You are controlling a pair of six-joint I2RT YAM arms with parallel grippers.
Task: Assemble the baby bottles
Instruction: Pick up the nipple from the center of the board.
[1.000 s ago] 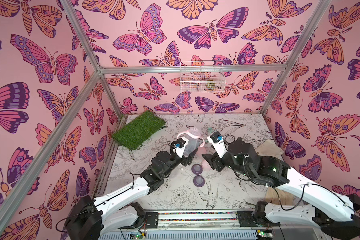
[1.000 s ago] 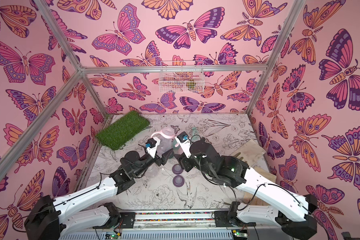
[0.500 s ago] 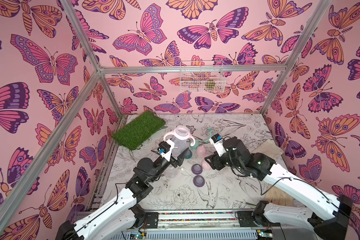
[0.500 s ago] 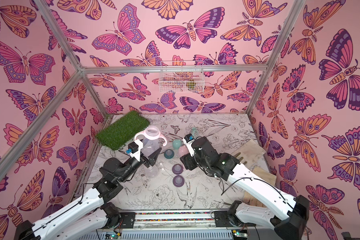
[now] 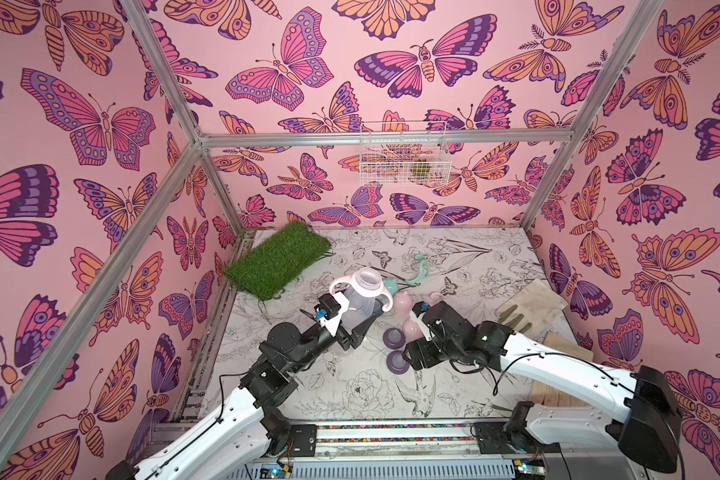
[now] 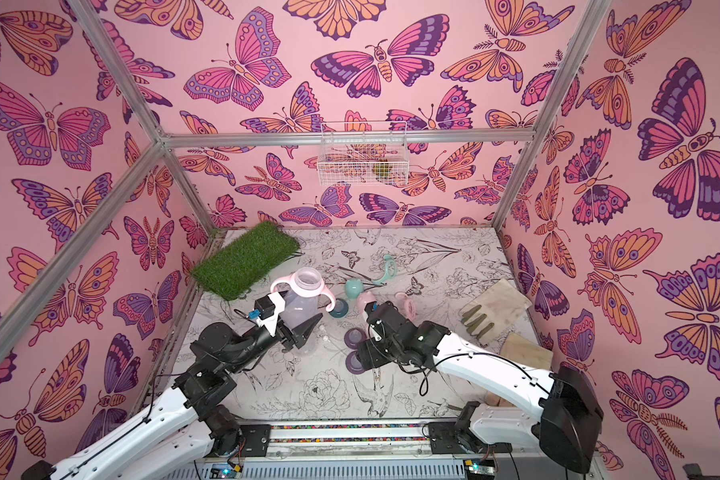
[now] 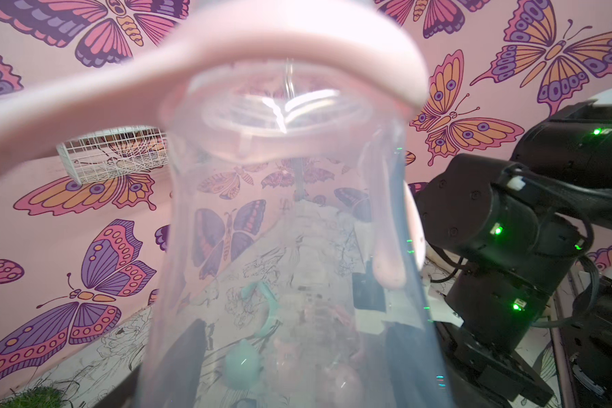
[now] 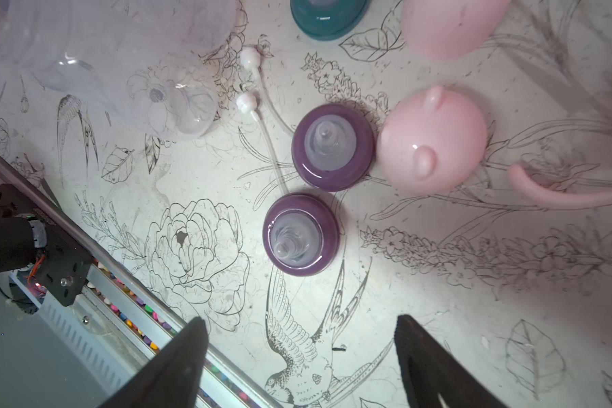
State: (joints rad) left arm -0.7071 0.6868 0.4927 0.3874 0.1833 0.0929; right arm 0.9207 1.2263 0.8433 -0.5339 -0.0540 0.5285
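- Clutter gathers on the printed table (image 5: 350, 399) off the near corner of the grass mat (image 5: 277, 259), and a good part of it I only half see.
- The left gripper (image 6: 298, 320) is clamped round a clear bottle (image 6: 302, 297). It holds the bottle up off the table just beside that corner, mouth uppermost, with a pink two-handled ring (image 5: 336, 286) on the neck. One dark finger shows in front; the other is lost behind the plastic.
- In the left wrist view the bottle fills the middle of the frame, and only what lies behind the plastic is blurred.
- The right gripper (image 8: 297, 356) hangs farther from the mat, jaws spread wide with nothing between them. In both top views its own wrist covers the fingertips.
- Below it two purple collars (image 8: 333, 146) stand nipple up, close together, one just beside a pink eared cap (image 8: 433, 141).
- A second bottle (image 8: 177, 109) lies on its side, barely readable against the print and cut by the frame edge in the right wrist view. A teal collar (image 8: 327, 17) and another pink cap (image 8: 449, 24) are cut off there too.
- Another pink ring (image 8: 562, 199) shows only one curved handle.
- Open tabletop runs from the collars to the front rail (image 5: 391, 428), and from the mat along the back wall, where a teal ring (image 5: 420, 268) lies.
- Gloves (image 5: 531, 301) and a wooden block (image 5: 566, 345) crowd the wall opposite the mat.
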